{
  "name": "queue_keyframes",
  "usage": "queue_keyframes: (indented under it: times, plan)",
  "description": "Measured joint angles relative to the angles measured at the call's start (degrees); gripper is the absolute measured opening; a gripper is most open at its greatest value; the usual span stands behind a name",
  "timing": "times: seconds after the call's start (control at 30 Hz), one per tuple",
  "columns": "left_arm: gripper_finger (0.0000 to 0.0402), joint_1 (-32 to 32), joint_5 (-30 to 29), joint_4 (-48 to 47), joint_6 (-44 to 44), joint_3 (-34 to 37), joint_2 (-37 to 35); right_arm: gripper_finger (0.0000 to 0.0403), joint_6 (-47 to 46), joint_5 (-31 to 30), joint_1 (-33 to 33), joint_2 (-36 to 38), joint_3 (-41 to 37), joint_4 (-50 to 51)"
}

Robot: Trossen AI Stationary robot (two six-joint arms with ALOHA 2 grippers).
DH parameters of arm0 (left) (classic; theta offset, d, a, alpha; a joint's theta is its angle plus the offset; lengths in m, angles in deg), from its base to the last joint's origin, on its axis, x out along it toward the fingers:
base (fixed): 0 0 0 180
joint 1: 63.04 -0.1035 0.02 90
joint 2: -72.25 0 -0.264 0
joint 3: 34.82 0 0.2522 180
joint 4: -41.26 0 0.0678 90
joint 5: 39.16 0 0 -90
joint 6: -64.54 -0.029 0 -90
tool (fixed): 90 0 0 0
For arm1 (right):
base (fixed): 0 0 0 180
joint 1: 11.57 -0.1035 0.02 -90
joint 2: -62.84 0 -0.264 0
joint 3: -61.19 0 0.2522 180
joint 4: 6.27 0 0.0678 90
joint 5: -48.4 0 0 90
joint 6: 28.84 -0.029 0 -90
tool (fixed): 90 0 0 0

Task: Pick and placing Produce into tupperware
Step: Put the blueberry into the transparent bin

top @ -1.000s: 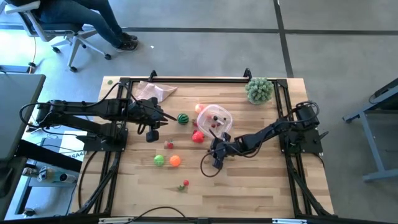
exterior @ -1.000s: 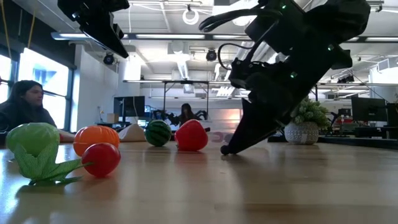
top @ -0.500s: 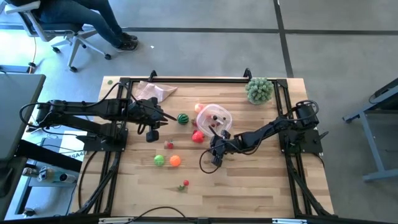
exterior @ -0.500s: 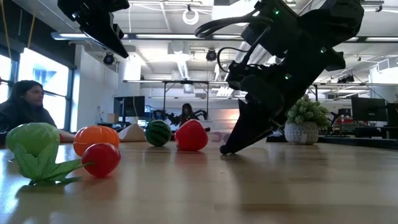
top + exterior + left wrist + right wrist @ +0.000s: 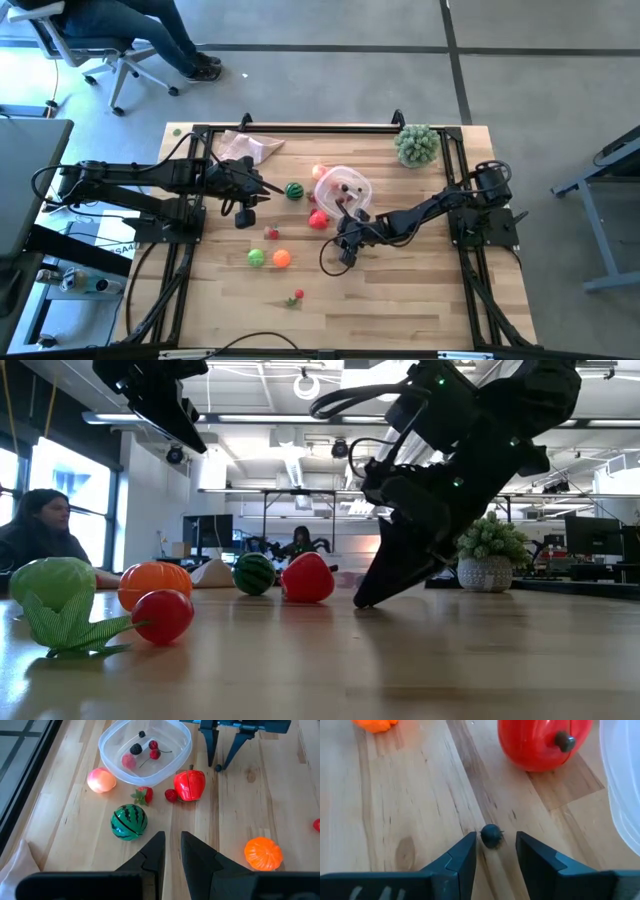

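Right pincer (image 5: 492, 851) is down at bench (image 5: 420, 300) level, tips tilted toward a tiny dark berry (image 5: 491, 836) that sits just ahead of the gap between my fingers. Jaws stand apart, wider than the berry, gripping nothing.

Tub (image 5: 345, 190) sits near bench centre. Seen from above, the berry spot lies at about 6 o'clock from the tub, with the red pepper (image 5: 318, 220) at the tub's 8 o'clock. A few dark and red berries already lie inside the tub (image 5: 145, 750).

Left pincer (image 5: 170, 850) hangs over the bench at the tub's 9 o'clock side, fingers nearly together, holding nothing; the striped melon (image 5: 129, 822) lies just ahead of it.

Handling, my guess: the berry is light, hard, round and slick, so it will likely roll or squirt out if pinched off-centre. I'd straddle it squarely and close across its widest part, tips touching wood.

Hard to make out: the berry is lost under the arm from above, and the low camera hides it behind the pincer. Whether the berry has a stem, I can't tell. Orange ball (image 5: 282, 258) and green ball (image 5: 257, 258) sit close together toward 7 o'clock.
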Motion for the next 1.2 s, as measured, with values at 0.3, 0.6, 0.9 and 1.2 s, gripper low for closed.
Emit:
queue_keyframes:
  times: [0.3, 0.6, 0.9, 1.2]
  plan:
    - [0.0051, 0.0, 0.0, 0.0, 0.0, 0.0, 0.0, 0.0125, -0.3, 1.0, 0.0, 0.0, 0.0, -0.1]
    - [0.0051, 0.0, 0.0, 0.0, 0.0, 0.0, 0.0, 0.0077, -0.3, 2.7, 0.0, 0.0, 0.0, -0.2]
    - [0.0051, 0.0, 0.0, 0.0, 0.0, 0.0, 0.0, 0.0049, -0.9, 3.2, -0.1, 0.0, 0.0, -0.4]
    - [0.0051, 0.0, 0.0, 0.0, 0.0, 0.0, 0.0, 0.0042, -0.8, 3.7, -0.1, 0.0, 0.0, -1.0]
